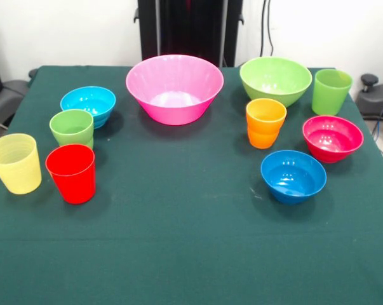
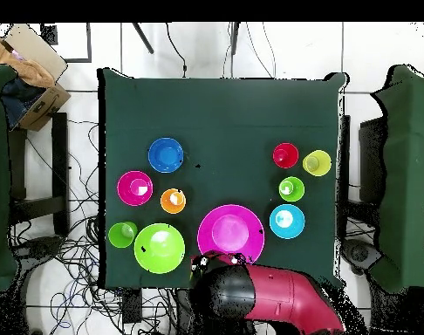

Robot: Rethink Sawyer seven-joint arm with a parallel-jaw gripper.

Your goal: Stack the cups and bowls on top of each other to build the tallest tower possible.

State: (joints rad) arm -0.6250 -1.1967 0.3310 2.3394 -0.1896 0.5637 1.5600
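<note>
The gripper's fingers could not be made out in either view – only the red and black arm (image 2: pixel 268 301) showed, drawn back past the table's edge in the overhead view, so whether they were apart or together could not be told. Nothing was stacked; every cup and bowl stood upright and separate on the green table (image 1: pixel 178 241). In the front view the large pink bowl (image 1: pixel 174 88) sat at the far middle, with the lime green bowl (image 1: pixel 275 80) to its right and the taller lime green cup (image 1: pixel 331 91) just beside that. Nearer lay the orange cup (image 1: pixel 265 122), the magenta bowl (image 1: pixel 332 138) to its right, and the darker blue bowl (image 1: pixel 293 176) nearest on that side. On the left the light blue bowl (image 1: pixel 88 106) stood at the back, the small green cup (image 1: pixel 72 128) just in front of it, then the red cup (image 1: pixel 71 173) and the pale yellow cup (image 1: pixel 14 162) side by side – close, but apart
</note>
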